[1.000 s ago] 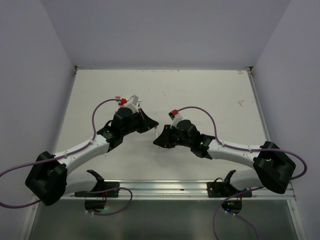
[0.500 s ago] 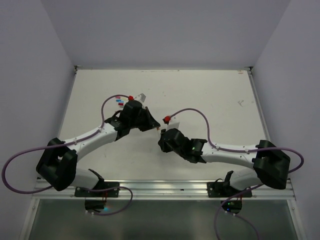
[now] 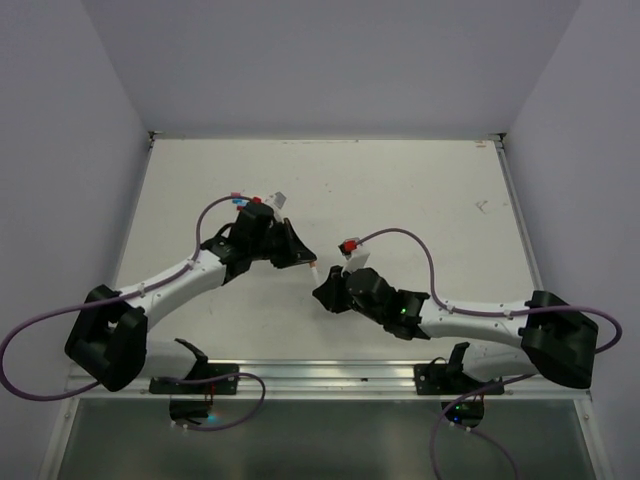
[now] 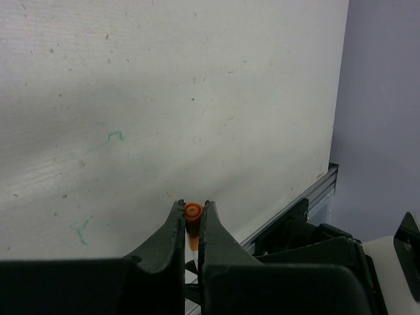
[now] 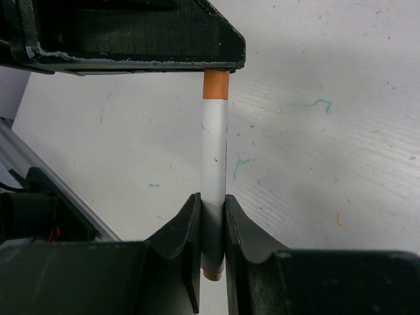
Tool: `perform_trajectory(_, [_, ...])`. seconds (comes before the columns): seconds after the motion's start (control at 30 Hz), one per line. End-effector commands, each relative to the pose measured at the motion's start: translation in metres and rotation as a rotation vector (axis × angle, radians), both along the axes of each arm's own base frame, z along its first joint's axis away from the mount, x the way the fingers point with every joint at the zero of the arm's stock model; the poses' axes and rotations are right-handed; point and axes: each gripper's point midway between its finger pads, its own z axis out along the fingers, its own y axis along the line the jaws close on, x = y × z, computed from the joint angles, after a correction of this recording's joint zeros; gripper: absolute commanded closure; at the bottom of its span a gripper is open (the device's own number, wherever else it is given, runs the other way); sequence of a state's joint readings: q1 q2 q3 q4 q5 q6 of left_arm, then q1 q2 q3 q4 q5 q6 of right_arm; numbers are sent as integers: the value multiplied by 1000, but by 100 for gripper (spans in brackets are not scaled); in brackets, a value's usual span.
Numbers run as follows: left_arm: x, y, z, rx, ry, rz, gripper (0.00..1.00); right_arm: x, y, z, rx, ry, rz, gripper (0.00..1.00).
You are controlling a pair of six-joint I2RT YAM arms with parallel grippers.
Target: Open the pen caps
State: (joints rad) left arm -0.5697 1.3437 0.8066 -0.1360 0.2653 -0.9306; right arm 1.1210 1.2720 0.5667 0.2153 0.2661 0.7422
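One pen point(image 5: 214, 144) is held above the middle of the table point(image 3: 420, 190), toward its near edge. Its white barrel is clamped by the right gripper point(image 5: 211, 199) and its orange cap point(image 4: 192, 212) is pinched by the left gripper point(image 4: 193, 206). The cap appears still seated, so this pull is judged unfinished. Two or three other pens point(image 3: 238, 200) are seen toward the far-left corner. They lie partly hidden behind the left gripper.
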Motion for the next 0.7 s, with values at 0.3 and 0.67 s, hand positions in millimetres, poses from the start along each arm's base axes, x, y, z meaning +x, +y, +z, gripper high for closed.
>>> perform_trajectory(0.3, [49, 45, 30, -39, -313, 160, 61, -51, 18, 13, 6, 118, 223, 100])
perform_trajectory(0.67, [30, 45, 34, -36, -310, 143, 41, -41, 26, 23, 18, 104, 201, 100])
